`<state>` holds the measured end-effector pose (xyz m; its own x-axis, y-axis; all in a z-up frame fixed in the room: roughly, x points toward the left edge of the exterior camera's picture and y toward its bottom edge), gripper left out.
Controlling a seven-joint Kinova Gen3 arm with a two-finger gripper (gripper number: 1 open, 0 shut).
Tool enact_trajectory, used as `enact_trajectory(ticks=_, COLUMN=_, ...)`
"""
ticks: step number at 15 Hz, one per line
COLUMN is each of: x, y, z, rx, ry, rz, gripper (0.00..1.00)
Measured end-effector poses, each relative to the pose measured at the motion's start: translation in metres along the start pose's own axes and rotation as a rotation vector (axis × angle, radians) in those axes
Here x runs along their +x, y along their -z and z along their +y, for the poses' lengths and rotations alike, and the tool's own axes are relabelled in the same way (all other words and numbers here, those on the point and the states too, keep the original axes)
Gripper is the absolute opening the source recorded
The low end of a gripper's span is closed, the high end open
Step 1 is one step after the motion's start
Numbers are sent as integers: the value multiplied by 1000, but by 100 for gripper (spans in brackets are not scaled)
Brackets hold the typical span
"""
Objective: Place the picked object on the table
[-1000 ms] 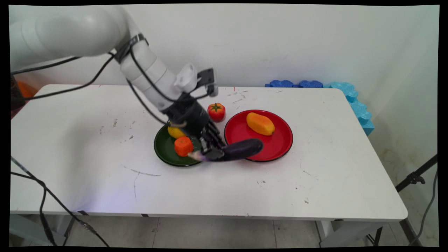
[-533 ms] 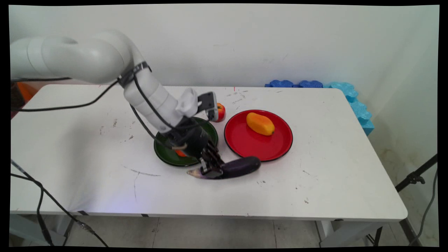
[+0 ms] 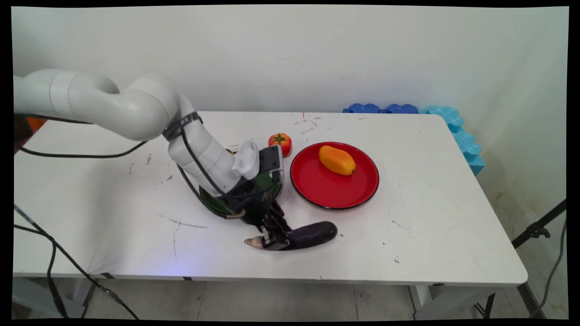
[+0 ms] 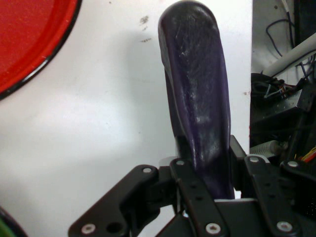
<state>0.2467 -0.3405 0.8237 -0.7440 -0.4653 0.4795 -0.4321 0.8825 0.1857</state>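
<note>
Eggplant (image 3: 308, 234), dark purple, lies low over the white table (image 3: 408, 244) near its front edge, gripped near its stem end by the black gripper (image 3: 274, 240), whose fingers are closed tight around it. Behind the wrist sits a green plate (image 3: 213, 203), mostly hidden. Further back a red plate (image 3: 335, 190) holds an orange mango (image 3: 336, 160), with a tomato (image 3: 280, 142) beside it. Blue foam pieces (image 3: 453, 124) line the pale wall.

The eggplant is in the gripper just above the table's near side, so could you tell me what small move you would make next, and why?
Probably a short, slow descent, then open. The gripper is shut on the eggplant near its stem end, and the eggplant lies level, low over the white table, clear of the red plate and the green plate. Whether it already touches the table cannot be told.
</note>
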Motion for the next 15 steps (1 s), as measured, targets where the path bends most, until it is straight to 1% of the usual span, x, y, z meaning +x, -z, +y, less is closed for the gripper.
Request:
enact_trajectory(ticks=9, x=-11, y=-19, z=2, rx=21, ry=-15, rz=10, gripper=0)
enact_trajectory(ticks=10, x=-11, y=-20, z=1, rx=23, ry=-17, rz=13, gripper=100)
enact_trajectory(ticks=15, x=-7, y=-18, z=1, rx=27, ry=-30, rz=37, gripper=100)
